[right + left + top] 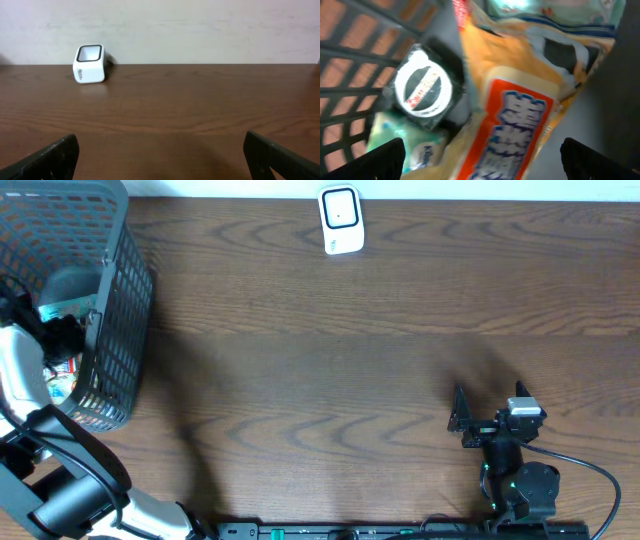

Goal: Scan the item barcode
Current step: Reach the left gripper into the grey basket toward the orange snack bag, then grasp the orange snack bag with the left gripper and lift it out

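Left fingers (382,161) spread over a yellow-orange packet (520,105).

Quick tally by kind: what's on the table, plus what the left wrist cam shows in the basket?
Mesh basket: 1
White scanner: 1
Orange-and-yellow bag: 1
Square black packet with a white ring: 1
Pale green packs: 2
Total: 6; more may be hidden in the basket.

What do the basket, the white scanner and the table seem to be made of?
Basket: probably moulded plastic, matte dark grey; its grid of slots is regular.
Scanner: likely smooth white plastic with a dark glossy window.
Table: wood or wood-look laminate, dark brown with visible grain; which one cannot be told.
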Controlling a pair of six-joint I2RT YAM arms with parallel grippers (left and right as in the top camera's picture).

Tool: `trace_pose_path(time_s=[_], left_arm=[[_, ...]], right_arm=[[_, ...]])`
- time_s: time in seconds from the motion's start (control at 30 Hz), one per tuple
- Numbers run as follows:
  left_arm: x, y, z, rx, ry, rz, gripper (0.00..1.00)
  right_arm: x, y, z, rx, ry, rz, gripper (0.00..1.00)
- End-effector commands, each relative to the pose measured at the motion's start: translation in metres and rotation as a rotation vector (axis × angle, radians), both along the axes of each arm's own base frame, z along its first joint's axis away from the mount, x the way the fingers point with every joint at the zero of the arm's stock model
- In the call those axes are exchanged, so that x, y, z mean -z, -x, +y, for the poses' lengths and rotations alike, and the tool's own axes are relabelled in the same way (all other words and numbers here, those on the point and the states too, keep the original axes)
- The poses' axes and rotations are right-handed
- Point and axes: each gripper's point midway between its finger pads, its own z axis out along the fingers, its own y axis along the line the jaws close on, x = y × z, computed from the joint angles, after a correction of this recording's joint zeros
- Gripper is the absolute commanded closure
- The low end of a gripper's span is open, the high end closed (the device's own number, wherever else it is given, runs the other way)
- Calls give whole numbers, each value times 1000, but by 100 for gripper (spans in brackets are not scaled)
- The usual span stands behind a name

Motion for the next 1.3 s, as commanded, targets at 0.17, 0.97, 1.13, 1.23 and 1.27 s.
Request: trace_pose_path(time_s=[0.17, 0.97, 1.13, 1.23, 1.27], left_arm=[[28, 4, -11, 45, 8, 37, 6], [-17, -8, 2, -80, -69, -133, 93], [-113, -13, 5, -224, -147, -445, 93], [-173, -6, 0, -277, -191, -637, 92], [-189, -2, -2, -283, -205, -683, 93]], right_arm=[[1, 0, 3, -14, 11, 1, 1], [1, 0, 3, -14, 11, 1, 1], [1, 0, 3, -14, 11, 1, 1], [1, 0, 3, -14, 11, 1, 1], [1, 0, 3, -14, 11, 1, 1]])
